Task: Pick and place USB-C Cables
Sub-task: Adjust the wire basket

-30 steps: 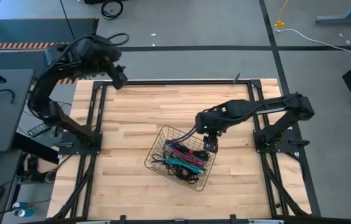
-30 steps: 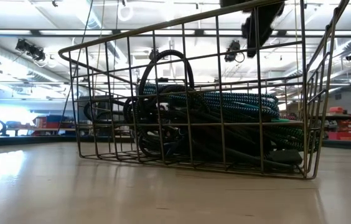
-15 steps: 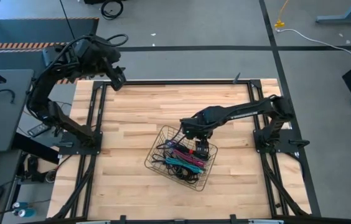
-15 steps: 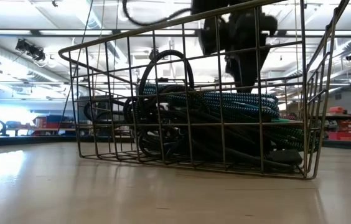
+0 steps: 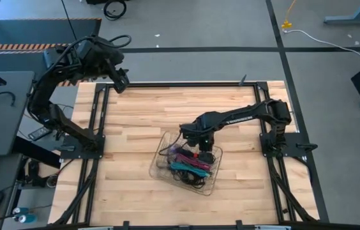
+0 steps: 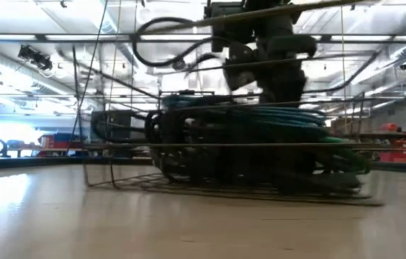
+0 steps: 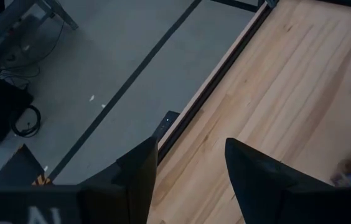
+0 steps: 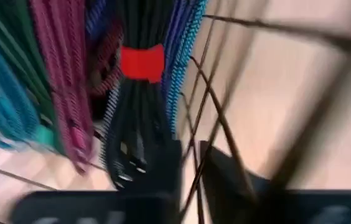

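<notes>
A wire basket [image 5: 156, 167] stands mid-table with several coiled USB-C cables [image 5: 189, 165] piled in it: black, magenta, teal and blue. My right gripper [image 5: 203, 152] reaches down into the basket at its far right wall. In the right wrist view its fingers [image 8: 191, 168] stand almost together. A black bundle [image 8: 139, 112] with a red band [image 8: 141, 62] lies just beside one of them. My left gripper [image 7: 191, 162] hangs open above the table's far left edge [image 5: 122, 82], holding nothing. My right gripper comes from above, pointing down, and has a thin wire of the basket's wall [image 8: 193, 140] in the narrow gap between its two fingers. The black bundle's end [image 8: 132, 165] lies against the outer side of one finger [image 8: 170, 165], outside the gap. The basket stays on the table.
Black frame rails [image 5: 103, 121] run along the table's left and right sides. Bare wood lies all around the basket. In the low view the basket [image 6: 116, 144] and the cables [image 6: 260, 119] fill the middle, with the right arm [image 6: 278, 57] above them.
My right gripper has moved toward the table's left edge and down into the basket at its far right wall. The basket, with the cables in it, has shifted sideways on the table and shows blurred in the low view.
</notes>
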